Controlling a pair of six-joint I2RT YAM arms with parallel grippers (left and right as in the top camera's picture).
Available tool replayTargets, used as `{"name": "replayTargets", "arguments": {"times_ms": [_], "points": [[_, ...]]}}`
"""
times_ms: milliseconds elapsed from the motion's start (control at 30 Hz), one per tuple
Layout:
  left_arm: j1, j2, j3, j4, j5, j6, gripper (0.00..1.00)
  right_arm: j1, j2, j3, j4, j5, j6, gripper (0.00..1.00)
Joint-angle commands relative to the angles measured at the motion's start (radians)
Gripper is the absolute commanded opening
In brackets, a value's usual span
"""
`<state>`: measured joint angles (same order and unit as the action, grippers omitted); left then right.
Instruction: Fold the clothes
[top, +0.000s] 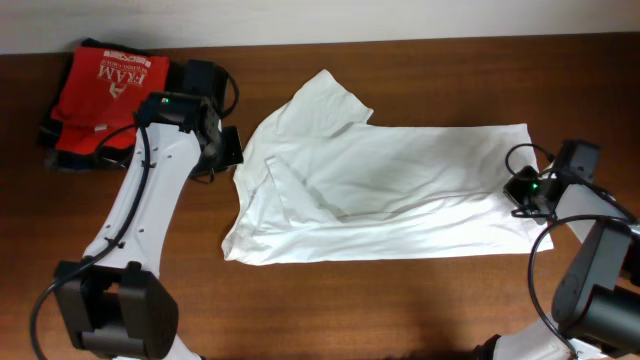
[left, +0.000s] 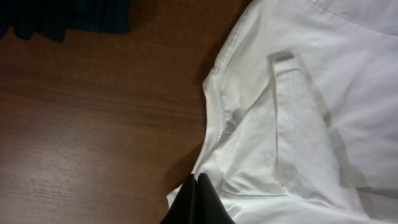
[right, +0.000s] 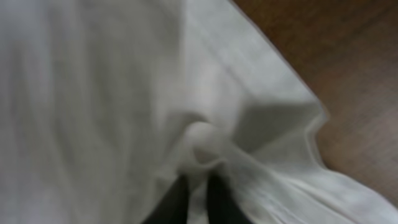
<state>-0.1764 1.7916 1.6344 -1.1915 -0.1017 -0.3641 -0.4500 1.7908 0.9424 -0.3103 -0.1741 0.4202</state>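
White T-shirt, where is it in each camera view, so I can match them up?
Overhead: the white T-shirt lies spread across the middle and right.
Left wrist: it fills the right half, its curved stitched edge near centre.
Right wrist: it covers nearly the whole frame, bunched at the bottom.
Shared landmark: the wooden table, bare beside the shirt.

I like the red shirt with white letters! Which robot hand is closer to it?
Left. The left gripper is a short way from the red shirt with white FRAM lettering, beside the large white thin T-shirt. The right gripper is far across, pinching its opposite end.
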Motion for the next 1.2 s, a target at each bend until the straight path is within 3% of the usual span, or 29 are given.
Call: {"name": "replayTargets", "arguments": {"times_ms": [0,67,200,233,267,300,400,633,733,867,933,1000,1100,1167], "points": [[0.003,0.009,0.0,-0.008,0.007,-0.013,0.01,0.024,0.04,0.002,0.008,0.007,-0.004,0.19],[0.003,0.009,0.0,-0.017,0.007,-0.013,0.01,-0.012,-0.037,0.082,-0.112,-0.126,-0.084,0.28],[0.003,0.009,0.0,-0.018,0.007,-0.013,0.01,-0.116,-0.269,0.167,-0.479,-0.089,-0.044,0.28],[0.003,0.009,0.0,-0.016,0.007,-0.013,0.01,-0.121,-0.27,0.16,-0.551,-0.023,-0.041,0.23],[0.003,0.009,0.0,-0.013,0.007,-0.013,0.01,-0.118,-0.253,0.126,-0.569,0.035,-0.037,0.1],[0.003,0.009,0.0,-0.013,0.007,-0.013,0.01,-0.118,-0.237,0.084,-0.544,0.037,-0.022,0.04],[0.003,0.009,0.0,-0.014,0.007,-0.013,0.01,-0.12,-0.121,-0.072,-0.357,0.084,-0.001,0.04],[0.003,0.009,0.0,-0.017,0.007,-0.013,0.01,-0.122,-0.029,-0.077,-0.568,0.344,0.169,0.04],[0.003,0.009,0.0,-0.017,0.007,-0.013,0.01,-0.12,-0.032,-0.072,-0.576,0.307,0.164,0.04],[0.003,0.009,0.0,-0.016,0.006,-0.005,0.01,-0.102,-0.15,0.089,-0.672,0.002,-0.077,0.04],[0.003,0.009,0.0,-0.01,0.006,-0.005,0.01,-0.031,-0.213,0.149,-0.705,-0.109,-0.15,0.04],[0.02,0.009,0.0,0.024,0.003,-0.006,0.01,0.188,-0.264,0.163,-0.699,-0.208,-0.259,0.04],[0.091,0.009,0.0,0.063,0.004,-0.006,0.01,0.57,-0.209,0.161,-0.612,-0.117,-0.256,0.04],[0.129,0.009,0.0,0.058,0.005,-0.006,0.01,0.734,-0.132,0.161,-0.543,-0.075,-0.256,0.04]]}}
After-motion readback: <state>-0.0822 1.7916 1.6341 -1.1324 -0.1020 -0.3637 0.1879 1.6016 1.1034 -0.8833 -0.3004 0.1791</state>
